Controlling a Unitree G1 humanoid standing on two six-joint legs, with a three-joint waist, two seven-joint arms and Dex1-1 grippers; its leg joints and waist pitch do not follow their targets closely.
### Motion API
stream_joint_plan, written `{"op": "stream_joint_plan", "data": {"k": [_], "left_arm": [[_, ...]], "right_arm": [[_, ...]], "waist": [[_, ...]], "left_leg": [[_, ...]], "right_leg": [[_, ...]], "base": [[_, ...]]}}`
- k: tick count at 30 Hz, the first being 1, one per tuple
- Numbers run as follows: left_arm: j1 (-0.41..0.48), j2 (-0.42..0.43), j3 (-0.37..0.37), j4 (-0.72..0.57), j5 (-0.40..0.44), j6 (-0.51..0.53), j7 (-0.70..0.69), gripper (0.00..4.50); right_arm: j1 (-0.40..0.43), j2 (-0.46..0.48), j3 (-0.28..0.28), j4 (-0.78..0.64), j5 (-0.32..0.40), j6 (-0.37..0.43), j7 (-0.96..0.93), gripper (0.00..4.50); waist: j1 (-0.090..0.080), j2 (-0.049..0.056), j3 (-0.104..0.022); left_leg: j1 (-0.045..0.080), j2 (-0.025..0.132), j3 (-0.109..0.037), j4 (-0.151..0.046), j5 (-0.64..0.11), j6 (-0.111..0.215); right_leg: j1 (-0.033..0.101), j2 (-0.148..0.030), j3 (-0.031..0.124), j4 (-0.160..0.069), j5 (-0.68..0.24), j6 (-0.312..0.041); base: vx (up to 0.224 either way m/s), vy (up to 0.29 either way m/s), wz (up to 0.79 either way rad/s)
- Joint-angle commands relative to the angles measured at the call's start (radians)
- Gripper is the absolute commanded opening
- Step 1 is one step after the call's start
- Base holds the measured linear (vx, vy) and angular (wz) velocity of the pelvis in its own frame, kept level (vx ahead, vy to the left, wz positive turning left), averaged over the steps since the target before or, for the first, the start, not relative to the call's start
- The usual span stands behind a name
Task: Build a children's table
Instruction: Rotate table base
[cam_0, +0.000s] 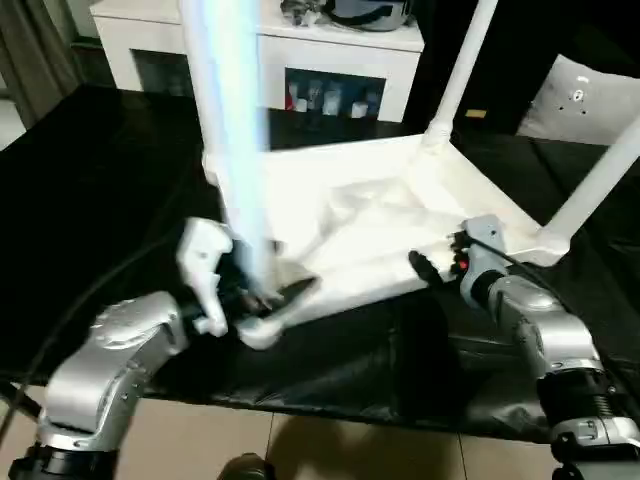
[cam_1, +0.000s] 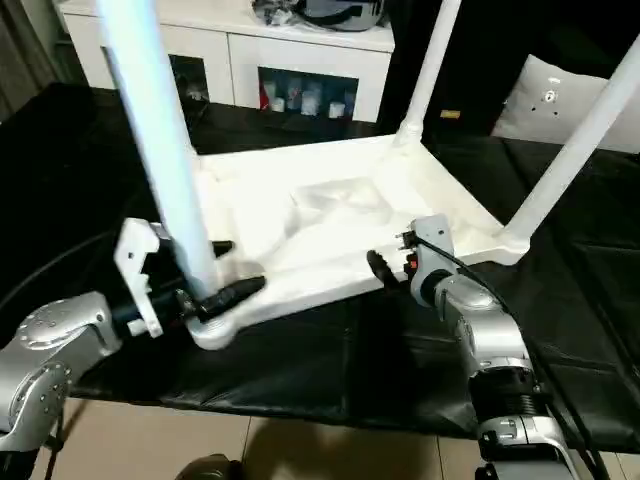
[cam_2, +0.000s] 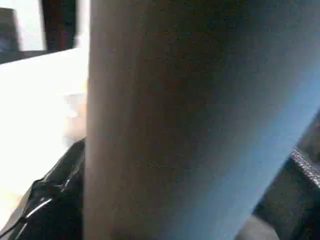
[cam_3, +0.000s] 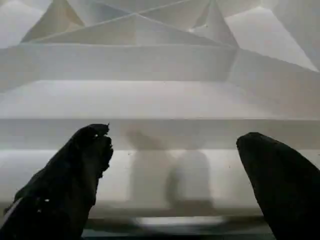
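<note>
- On the black-covered work table (cam_1: 300, 360), children's table (cam_1: 340, 215) lies upside down, ribbed underside up, white plastic, near edge toward the robot.
- Hard to read: near-left leg (cam_1: 160, 150) is motion-smeared with a bluish tint in the left eye view, and its top is cut off by the frame.
- Left wrist view: that leg (cam_2: 190, 120) sits right at the lens as a blurred grey-blue column; the tabletop beside it is blown out, no detail.
- Far leg (cam_1: 430, 65) and right leg (cam_1: 585, 130) both stand up from corner sockets, upper ends cut off at the frame edge.
- Fourth corner: cannot tell from these views whether a leg stands there.
- Left gripper (cam_1: 215, 275) at the near-left corner socket (cam_1: 215, 325), black fingers (cam_1: 235, 292) spread either side of the leg's base; actual contact with the leg is not clear.
- Right gripper (cam_0: 432, 262) is wide open, holding nothing, pointing at the near edge of the tabletop, close to it; touching or not is unclear.
- Right wrist view: two black fingertips (cam_3: 80, 170) well apart, the white rim and triangular ribs just ahead, faint finger shadows on the rim.
- White cabinet (cam_1: 300, 50) behind the work table, items on its shelves too small to identify.
- White cushion (cam_1: 565, 100) at far right, partly cut off.
</note>
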Motion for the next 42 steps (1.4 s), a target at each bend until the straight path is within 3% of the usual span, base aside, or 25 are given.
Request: {"op": "stream_joint_plan", "data": {"k": [1, 5, 7, 12, 13, 16, 21, 22, 24, 29, 34, 35, 36, 38, 42], "left_arm": [[-0.064, -0.03, -0.054, -0.024, -0.058, 0.043, -0.039, 4.43], [-0.095, -0.031, -0.091, -0.023, -0.072, 0.068, -0.07, 4.43], [-0.107, -0.032, -0.1, -0.008, -0.055, 0.056, -0.068, 4.43], [-0.132, -0.019, -0.068, 0.08, 0.02, -0.004, -0.032, 4.43], [-0.141, -0.006, -0.058, 0.098, 0.029, -0.012, -0.026, 4.43], [-0.148, 0.005, -0.05, 0.108, 0.03, -0.019, -0.023, 4.43], [-0.166, 0.03, -0.012, 0.12, -0.001, -0.011, -0.057, 4.43], [-0.166, 0.033, -0.008, 0.121, -0.006, -0.008, -0.062, 4.43], [-0.165, 0.036, -0.006, 0.122, -0.017, -0.001, -0.074, 4.43], [-0.161, 0.037, -0.052, 0.106, -0.024, 0.01, -0.11, 4.43], [-0.17, 0.027, -0.076, 0.083, -0.044, 0.036, -0.133, 4.43], [-0.169, 0.025, -0.08, 0.075, -0.056, 0.048, -0.137, 4.43], [-0.165, 0.025, -0.086, 0.055, -0.077, 0.068, -0.145, 4.43], [-0.157, 0.022, -0.095, 0.023, -0.106, 0.093, -0.154, 4.43], [-0.153, 0.016, -0.096, -0.017, -0.155, 0.141, -0.168, 4.43]], "right_arm": [[-0.024, 0.01, 0.019, 0.04, -0.013, -0.019, 0.019, 4.5], [-0.034, 0.022, 0.026, 0.047, -0.011, -0.036, 0.04, 4.5], [-0.035, 0.021, 0.012, 0.042, -0.009, -0.058, 0.028, 4.5], [-0.036, -0.006, -0.08, 0.008, 0.017, -0.16, -0.023, 4.5], [-0.04, -0.025, -0.114, 0.015, 0.019, -0.183, -0.046, 4.5], [-0.041, -0.05, -0.133, 0.032, 0.006, -0.196, -0.076, 4.5], [-0.026, -0.155, -0.15, 0.166, -0.074, -0.181, -0.188, 4.5], [-0.023, -0.167, -0.153, 0.186, -0.086, -0.176, -0.214, 4.5], [-0.021, -0.179, -0.159, 0.221, -0.097, -0.175, -0.237, 4.5], [-0.057, -0.153, -0.119, 0.323, -0.095, -0.203, -0.172, 4.5], [-0.11, -0.096, -0.079, 0.389, -0.106, -0.259, -0.103, 4.5], [-0.121, -0.086, -0.072, 0.401, -0.109, -0.263, -0.089, 4.5], [-0.137, -0.072, -0.058, 0.419, -0.119, -0.275, -0.068, 4.5], [-0.16, -0.054, -0.037, 0.435, -0.129, -0.287, -0.032, 4.5], [-0.193, -0.032, -0.008, 0.444, -0.135, -0.311, 0.03, 4.5]], "waist": [[-0.009, 0.003, -0.056], [-0.011, 0.0, -0.057], [-0.012, -0.003, -0.061], [-0.011, -0.002, -0.062], [-0.01, 0.003, -0.063], [-0.01, 0.001, -0.063], [-0.01, -0.001, -0.061], [-0.012, -0.011, -0.061], [-0.012, -0.008, -0.061], [-0.027, -0.008, -0.061], [-0.041, -0.001, -0.061], [-0.041, -0.005, -0.061], [-0.039, -0.003, -0.06], [-0.041, -0.012, -0.058], [-0.049, -0.013, -0.058]], "left_leg": [[0.057, 0.047, -0.011, -0.083, -0.268, -0.062], [0.053, 0.049, -0.013, -0.086, -0.272, -0.072], [0.048, 0.048, -0.013, -0.082, -0.203, -0.056], [0.05, 0.047, -0.009, -0.075, -0.18, -0.037], [0.051, 0.048, -0.01, -0.075, -0.183, -0.037], [0.054, 0.047, -0.01, -0.075, -0.183, -0.043], [0.053, 0.043, -0.006, -0.072, -0.191, -0.047], [0.05, 0.042, -0.005, -0.071, -0.181, -0.044], [0.049, 0.041, -0.005, -0.069, -0.177, -0.034], [0.045, 0.042, -0.005, -0.067, -0.193, -0.017], [0.048, 0.048, -0.006, -0.071, -0.203, -0.005], [0.048, 0.048, -0.006, -0.07, -0.203, -0.008], [0.05, 0.048, -0.004, -0.071, -0.211, -0.008], [0.046, 0.048, -0.003, -0.072, -0.22, -0.006], [0.045, 0.048, -0.003, -0.073, -0.218, -0.012]], "right_leg": [[-0.001, -0.051, 0.02, -0.073, -0.083, -0.176], [0.003, -0.052, 0.02, -0.072, -0.075, -0.168], [0.011, -0.05, 0.019, -0.064, 0.001, -0.161], [0.011, -0.049, 0.022, -0.067, 0.021, -0.155], [0.01, -0.049, 0.021, -0.065, 0.021, -0.155], [0.009, -0.044, 0.018, -0.064, 0.033, -0.159], [0.01, -0.046, 0.019, -0.069, 0.003, -0.174], [0.012, -0.044, 0.019, -0.069, 0.009, -0.176], [0.012, -0.046, 0.019, -0.067, 0.012, -0.178], [0.013, -0.048, 0.019, -0.068, -0.001, -0.194], [0.01, -0.049, 0.017, -0.066, -0.006, -0.233], [0.011, -0.047, 0.017, -0.064, -0.004, -0.238], [0.01, -0.048, 0.017, -0.066, -0.008, -0.24], [0.011, -0.049, 0.017, -0.065, -0.031, -0.241], [0.012, -0.047, 0.018, -0.064, -0.025, -0.233]], "base": [[0.0, 0.0, 0.0], [0.0, 0.0, 0.0], [0.0, 0.0, 0.0], [0.0, 0.0, 0.0], [0.0, 0.0, 0.0], [0.0, 0.0, 0.0], [0.0, 0.0, 0.0], [0.0, 0.0, 0.0], [0.0, 0.0, 0.0], [0.0, 0.0, 0.0], [0.0, 0.0, 0.0], [0.0, 0.0, 0.0], [0.0, 0.0, 0.0], [0.0, 0.0, 0.0], [0.0, 0.0, 0.0]]}}
